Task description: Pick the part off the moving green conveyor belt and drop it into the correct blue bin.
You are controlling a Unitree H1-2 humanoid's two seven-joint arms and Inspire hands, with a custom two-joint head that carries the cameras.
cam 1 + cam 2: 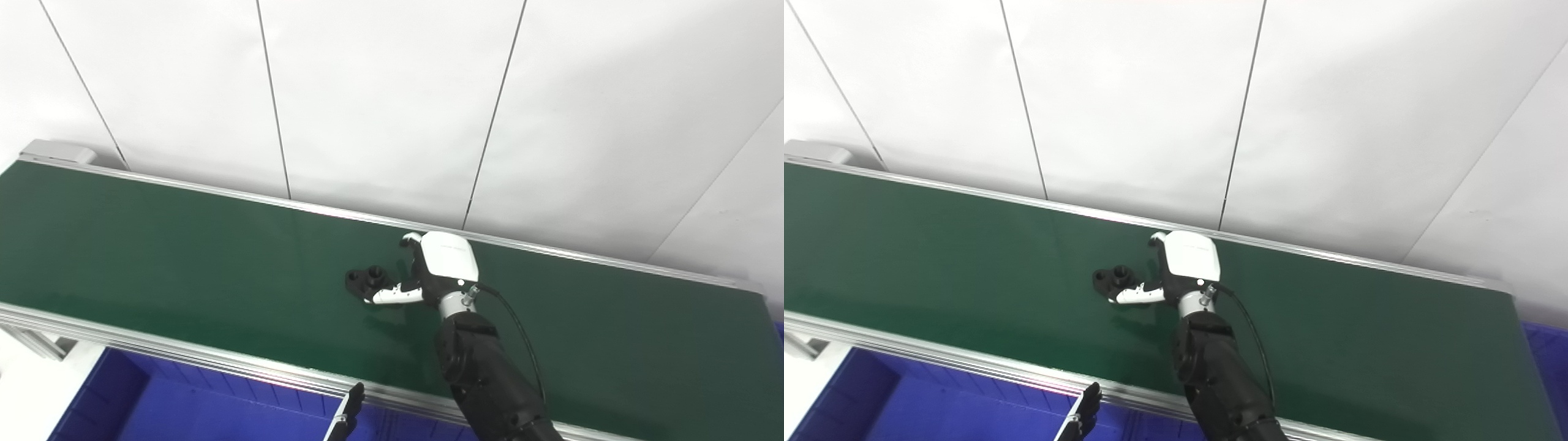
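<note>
- The part (367, 280) is small, black and lumpy, with round bosses on top, lying mid-belt on the green conveyor belt (184, 257).
- A blue bin (184, 404) sits below the belt's near rail; the left hand (346, 410) only peeks in there, state unclear.
- The right hand (429, 272) is spread open, its thumb touching the part's near side, nothing gripped.

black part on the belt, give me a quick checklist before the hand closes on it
1. Part in reach: black part lies on the green belt right beside the right hand. Ok.
2. Hand open: thumb spread toward the part, nothing held. Ok.
3. Fingers around the part: thumb tip meets its near edge; the other fingers sit behind the hand's white cover. Cannot tell.
4. Belt free near the part: no other object there. Ok.
5. Drop target: blue bin shows below the belt's near rail. Ok.
6. Left hand out of the way: peeks in by the blue bin, away from the part. Ok.
</note>
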